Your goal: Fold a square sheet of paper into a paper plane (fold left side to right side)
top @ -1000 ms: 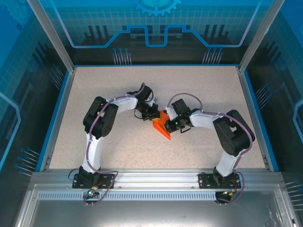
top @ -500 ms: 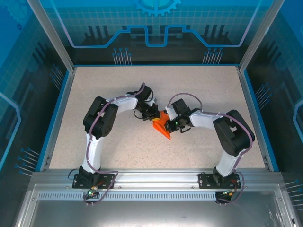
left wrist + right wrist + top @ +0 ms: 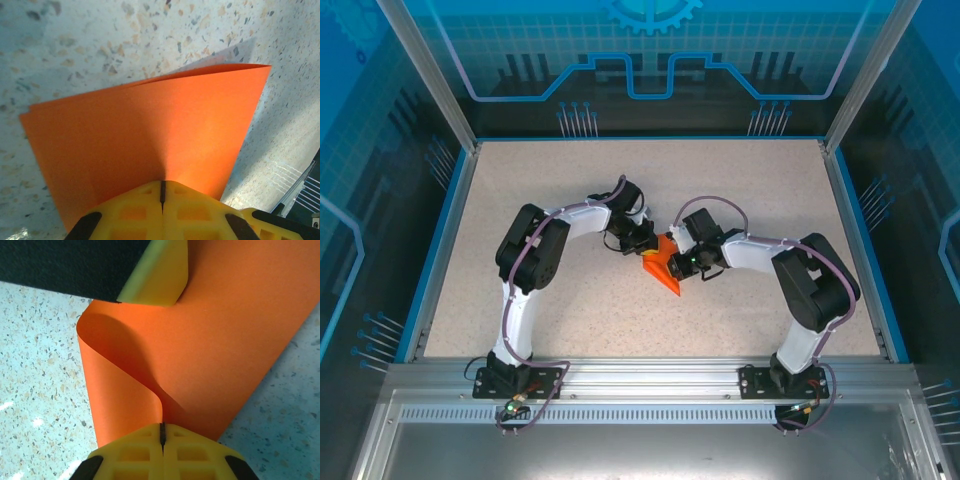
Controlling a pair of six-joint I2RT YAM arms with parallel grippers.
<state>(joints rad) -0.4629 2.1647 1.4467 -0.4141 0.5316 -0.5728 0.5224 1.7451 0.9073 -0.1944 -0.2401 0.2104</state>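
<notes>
Surroundings: both arms bend inward over the middle of the table (image 3: pixel 570 320). Their wrists crowd the square sheet of paper (image 3: pixel 666 274) from left and right and hide its far portion from above. The sheet lies at the table's centre, well away from every edge.

Left gripper (image 3: pixel 162 189): jaws together, resting on top of the sheet. Right gripper (image 3: pixel 162 432): jaws together, clamped on one edge of the sheet. In the right wrist view, a yellow finger (image 3: pixel 159 282) and the dark body of the left gripper overhang the sheet's far part.

Surface and room: flat, pale, speckled stone-look top with a blue border (image 3: pixel 438 250) on the left, far and right edges. A metal rail (image 3: pixel 650 375) along the near edge carries the arm bases. Aluminium posts (image 3: pixel 425 70) and blue-tinted panels enclose it.

Materials: the paper is thin, bright orange, matte and unmarked. It is doubled over with its layers slightly offset. The bend is a soft roll, not pressed flat. The fingers are yellow moulded plastic with recessed pockets.
</notes>
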